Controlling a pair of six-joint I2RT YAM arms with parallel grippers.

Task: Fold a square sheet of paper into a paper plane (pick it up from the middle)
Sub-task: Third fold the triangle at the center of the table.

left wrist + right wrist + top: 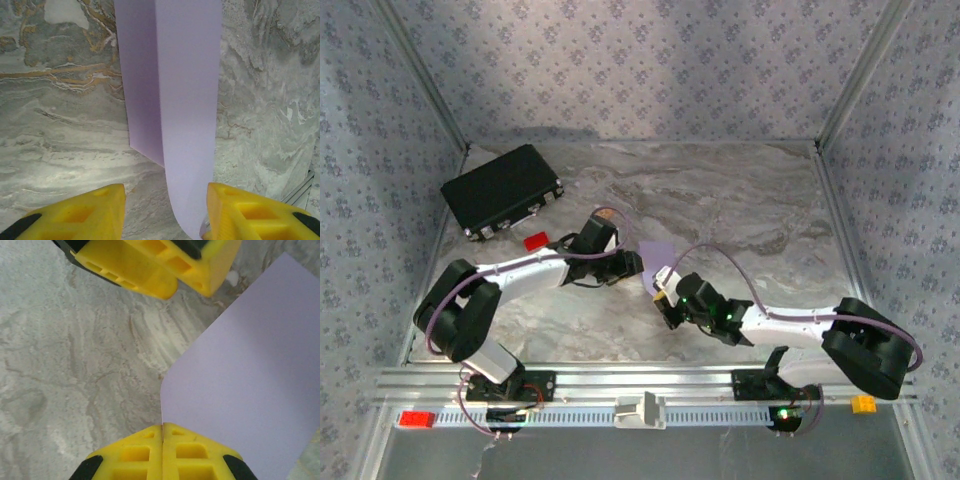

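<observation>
The square sheet of paper (655, 254) is pale lilac and held up off the marble table between the two grippers. In the left wrist view the sheet (187, 100) stands bent along a lengthwise crease, one panel darker than the other. It runs down between the open fingers of my left gripper (165, 212), close to the right finger (250, 210). My right gripper (162, 432) is shut on the sheet's edge (250, 390), which enters the seam between its fingers. The left gripper (632, 265) sits just left of the right gripper (663, 292). The paper plane is not yet made.
A black case (502, 190) lies at the back left, with a small red block (535, 241) just in front of it. On the near rail sit a red block (417, 419), a white piece (640, 410) and an orange block (863, 404). Patterned walls enclose the table.
</observation>
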